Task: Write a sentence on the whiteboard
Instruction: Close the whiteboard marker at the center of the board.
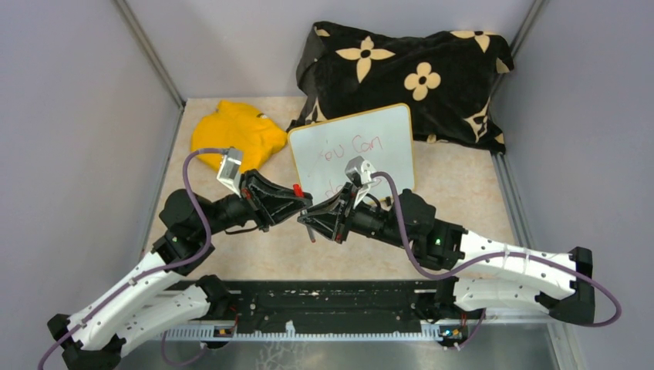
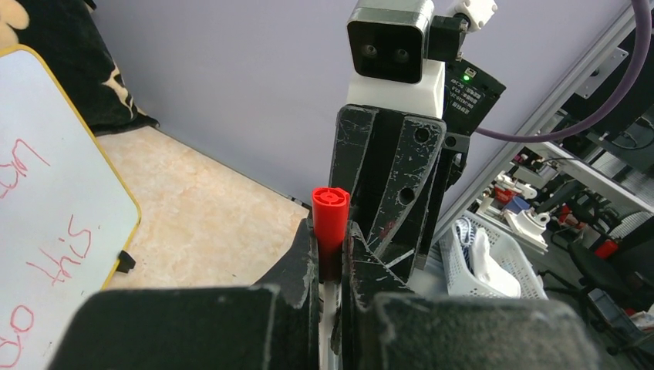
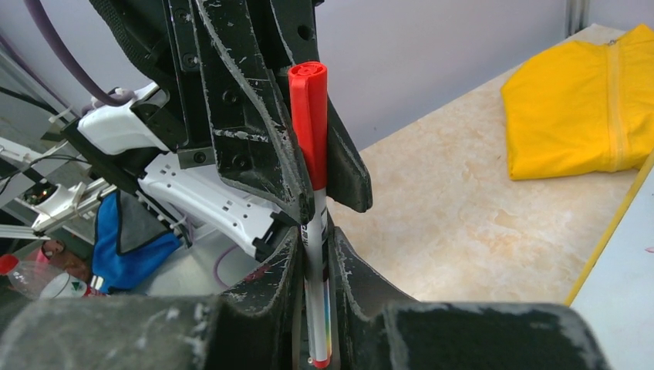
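Yellow-rimmed whiteboard [image 1: 389, 127] bearing a red sentence [image 1: 348, 148], "You Can / do this", stands tilted just beyond both pincers, against a flowered cushion [image 1: 409, 73]. The left pincer [image 2: 332, 254] is clenched on the red cap [image 2: 330, 212]. The right pincer [image 3: 315, 258] grasps the marker [image 3: 315, 220]. A yellow cloth [image 1: 235, 132] lies beyond the left pincer.

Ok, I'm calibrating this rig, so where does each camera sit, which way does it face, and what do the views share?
Top external: above and behind the arms, looking down at the beige table; both arms show.
Left wrist: on the left gripper, facing rightward at the right gripper; its own black fingers show.
Right wrist: on the right gripper, facing leftward at the left gripper; its own fingers show.
Shared: all three catch the red-capped white marker pen and the white rounded whiteboard with yellow-tan rim.
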